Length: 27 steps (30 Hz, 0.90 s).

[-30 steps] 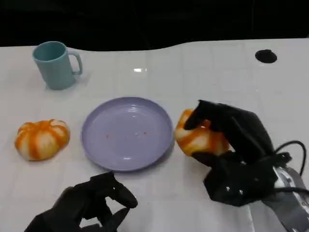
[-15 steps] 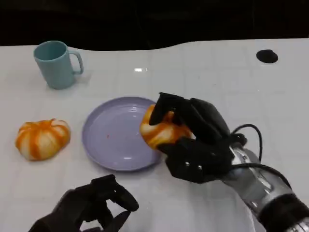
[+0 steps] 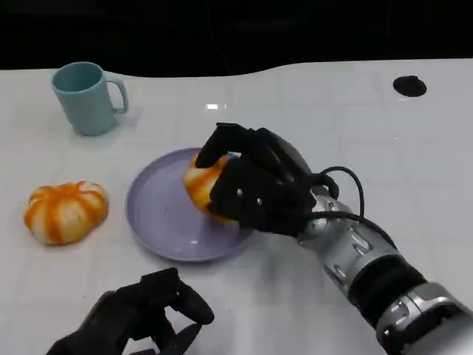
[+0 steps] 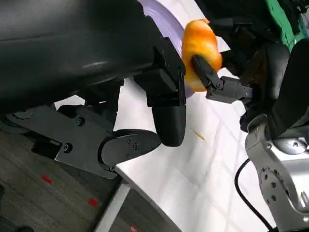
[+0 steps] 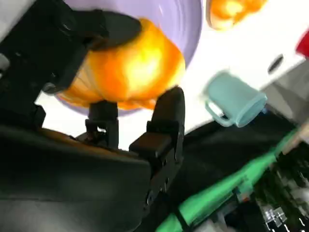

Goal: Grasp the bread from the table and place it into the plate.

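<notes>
Over at the left sit a teal mug (image 3: 87,97) and a second orange bun (image 3: 65,211); the left hand (image 3: 140,314) rests low with fingers curled, holding nothing. Above the purple plate (image 3: 159,214), the right hand (image 3: 255,188) grips the bread (image 3: 199,181).

The head view looks down from above the near edge onto the white table (image 3: 295,103), with the plate (image 3: 151,214) at frame centre and the far edge along the top. The left wrist view sits close behind the left hand (image 4: 145,116), off the table's edge, floor at lower left. The right wrist view is very near the bread (image 5: 128,67); all three share the plate and bread.
</notes>
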Each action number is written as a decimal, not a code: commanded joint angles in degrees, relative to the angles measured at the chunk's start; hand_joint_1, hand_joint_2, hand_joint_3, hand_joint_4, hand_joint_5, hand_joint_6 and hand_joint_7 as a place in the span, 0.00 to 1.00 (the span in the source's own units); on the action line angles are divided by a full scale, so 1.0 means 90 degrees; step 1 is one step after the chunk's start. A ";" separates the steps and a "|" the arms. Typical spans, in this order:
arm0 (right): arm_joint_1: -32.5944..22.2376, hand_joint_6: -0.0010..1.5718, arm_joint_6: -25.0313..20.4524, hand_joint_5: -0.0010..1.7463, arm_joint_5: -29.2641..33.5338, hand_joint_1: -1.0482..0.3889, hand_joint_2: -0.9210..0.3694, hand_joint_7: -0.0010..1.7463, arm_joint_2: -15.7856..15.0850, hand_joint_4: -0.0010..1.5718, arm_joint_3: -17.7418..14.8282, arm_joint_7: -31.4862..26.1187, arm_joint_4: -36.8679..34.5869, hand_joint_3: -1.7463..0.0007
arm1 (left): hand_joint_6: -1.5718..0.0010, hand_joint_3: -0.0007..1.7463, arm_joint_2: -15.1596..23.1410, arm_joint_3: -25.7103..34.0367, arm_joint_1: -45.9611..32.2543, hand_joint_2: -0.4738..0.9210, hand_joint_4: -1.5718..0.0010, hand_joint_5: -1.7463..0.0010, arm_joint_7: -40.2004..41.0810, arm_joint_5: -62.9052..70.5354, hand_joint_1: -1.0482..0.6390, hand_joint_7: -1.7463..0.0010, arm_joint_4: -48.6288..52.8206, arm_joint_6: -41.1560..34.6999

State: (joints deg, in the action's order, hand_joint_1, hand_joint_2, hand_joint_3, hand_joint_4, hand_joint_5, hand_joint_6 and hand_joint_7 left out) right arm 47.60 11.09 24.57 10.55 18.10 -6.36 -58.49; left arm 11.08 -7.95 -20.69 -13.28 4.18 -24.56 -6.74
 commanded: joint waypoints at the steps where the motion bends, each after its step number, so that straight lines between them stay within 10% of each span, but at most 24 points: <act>1: 0.0129 0.32 -0.0044 0.26 0.0095 0.49 0.02 0.05 -0.0251 0.16 0.0256 0.0661 0.0039 0.88 | 0.60 0.36 -0.0011 -0.0014 -0.0054 0.92 0.62 0.00 0.0081 0.0047 0.48 0.28 -0.0053 -0.0065; 14: -0.0015 0.08 -0.0723 0.07 0.0266 0.24 0.00 0.00 -0.0659 0.00 0.0738 0.2062 0.0883 0.79 | 0.60 0.36 -0.0028 -0.0025 -0.0014 0.92 0.61 0.00 0.0079 0.0138 0.48 0.28 0.0031 0.0076; 27: -0.1513 0.12 -0.1484 0.11 0.0139 0.24 0.00 0.02 -0.1652 0.07 0.0629 0.2987 0.4295 0.78 | 0.60 0.36 -0.0084 -0.0024 -0.0026 0.93 0.60 0.00 0.0040 0.0098 0.47 0.27 -0.0022 -0.0026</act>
State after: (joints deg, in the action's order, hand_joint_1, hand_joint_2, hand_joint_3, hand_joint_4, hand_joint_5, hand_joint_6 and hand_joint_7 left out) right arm 36.79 -1.23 26.66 -2.19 24.77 19.56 -25.80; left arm 10.14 -8.30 -20.70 -13.28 5.33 -24.42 -6.61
